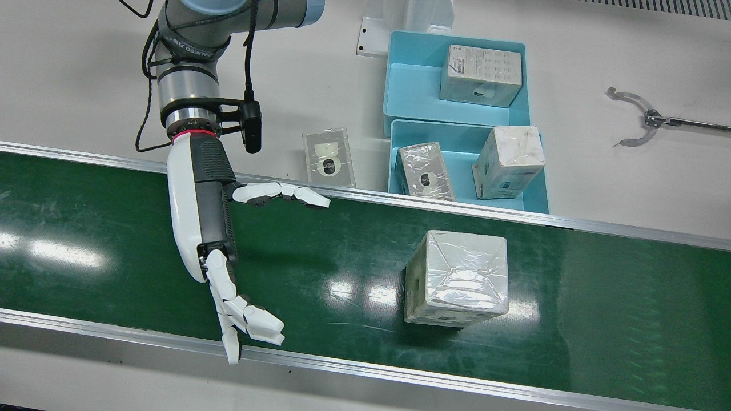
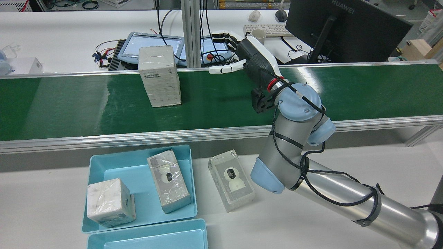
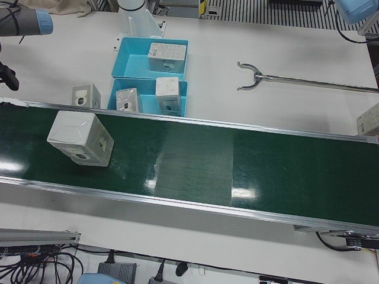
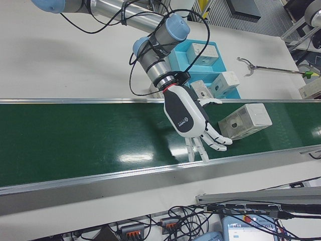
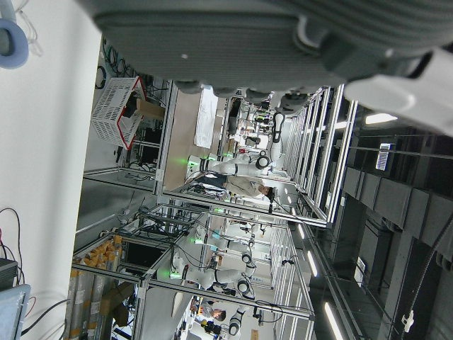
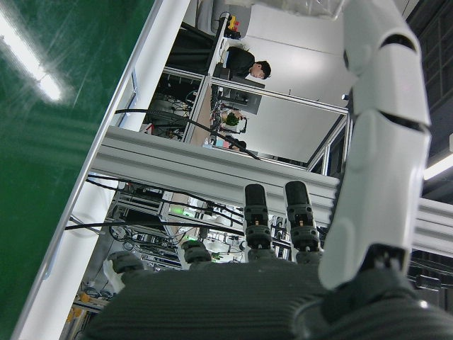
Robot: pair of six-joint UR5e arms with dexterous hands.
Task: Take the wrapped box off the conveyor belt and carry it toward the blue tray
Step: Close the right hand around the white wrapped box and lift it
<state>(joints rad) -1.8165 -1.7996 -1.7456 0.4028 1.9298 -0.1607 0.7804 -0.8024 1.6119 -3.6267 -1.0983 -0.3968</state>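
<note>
Right hand (image 1: 228, 257), fingers spread, hovers over conveyor belt (image 1: 114, 251) beside wrapped box (image 1: 457, 279).

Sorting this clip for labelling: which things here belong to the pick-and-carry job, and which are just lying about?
Belongs to the job:
- plastic-wrapped white box standing on the green conveyor belt
- light blue tray beside the belt, already holding two wrapped boxes
- right hand, open above the belt

Lying about:
- second blue tray with one box
- clear-wrapped camera box on the white table
- metal grabber tool
</note>
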